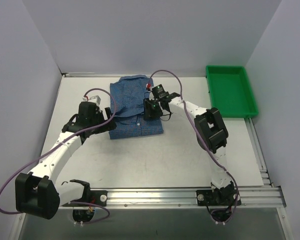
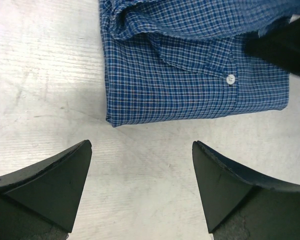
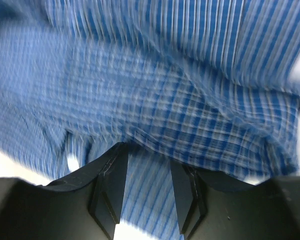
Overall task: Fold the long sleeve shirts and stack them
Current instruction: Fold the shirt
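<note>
One long sleeve shirt point(image 1: 135, 102) of blue fine-checked cloth lies folded at the middle back of the table, collar towards the far wall. In the left wrist view the shirt point(image 2: 190, 75) shows a white button, and its near folded edge lies just beyond my fingertips. My left gripper point(image 1: 110, 115) point(image 2: 140, 150) hovers at the shirt's left edge, open and empty over bare table. My right gripper point(image 1: 152, 109) point(image 3: 147, 155) sits low on the shirt's right half; its fingers stand a little apart, with blurred cloth point(image 3: 165, 75) over the tips and showing in the gap.
A green tray point(image 1: 231, 90) stands at the back right corner. Pale walls close in the table point(image 1: 165, 155) on three sides. A metal rail with the arm bases runs along the near edge point(image 1: 190, 195).
</note>
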`<state>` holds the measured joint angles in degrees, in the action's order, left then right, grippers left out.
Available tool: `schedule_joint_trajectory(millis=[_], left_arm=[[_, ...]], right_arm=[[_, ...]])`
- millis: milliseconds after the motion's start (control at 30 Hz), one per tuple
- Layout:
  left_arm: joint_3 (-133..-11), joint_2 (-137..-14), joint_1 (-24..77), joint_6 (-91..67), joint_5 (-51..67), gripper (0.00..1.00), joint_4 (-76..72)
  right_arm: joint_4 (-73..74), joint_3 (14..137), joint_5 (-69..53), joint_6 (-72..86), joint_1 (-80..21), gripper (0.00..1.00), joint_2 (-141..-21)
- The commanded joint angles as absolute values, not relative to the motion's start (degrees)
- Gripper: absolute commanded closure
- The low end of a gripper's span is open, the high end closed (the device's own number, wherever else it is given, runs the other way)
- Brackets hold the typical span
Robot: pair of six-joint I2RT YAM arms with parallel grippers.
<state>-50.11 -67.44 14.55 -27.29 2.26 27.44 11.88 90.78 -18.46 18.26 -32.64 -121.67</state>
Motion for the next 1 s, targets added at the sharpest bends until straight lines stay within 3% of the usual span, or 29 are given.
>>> schedule_joint_trajectory(millis=[0, 167, 433, 733, 967], left_arm=[[-50.89, -67.41, 13.80, -23.82, 0.00, 0.09, 28.65], [-49.75, -66.36, 13.36, -23.82, -0.62, 0.09, 28.48], [-49.48, -67.76, 13.18, -23.91, 1.22, 0.09, 27.78], [-59.40, -76.63, 16.69, -27.15, 0.62, 0.11, 26.37], [-70.39, -91.20, 19.77, -34.44, 0.88, 0.32, 22.69]], right_arm=[[9.67, 100.35, -16.08, 16.87, -31.64, 0.60, -125.31], [10.02, 112.29, -14.59, 17.93, -29.54, 0.59, -132.61], [10.02, 122.35, -15.21, 19.25, -26.63, 0.43, -134.57], [9.14, 94.44, -15.12, 17.14, -27.07, 0.35, -108.39], [6.25, 77.90, -20.82, 23.28, -27.33, 0.41, -97.74]])
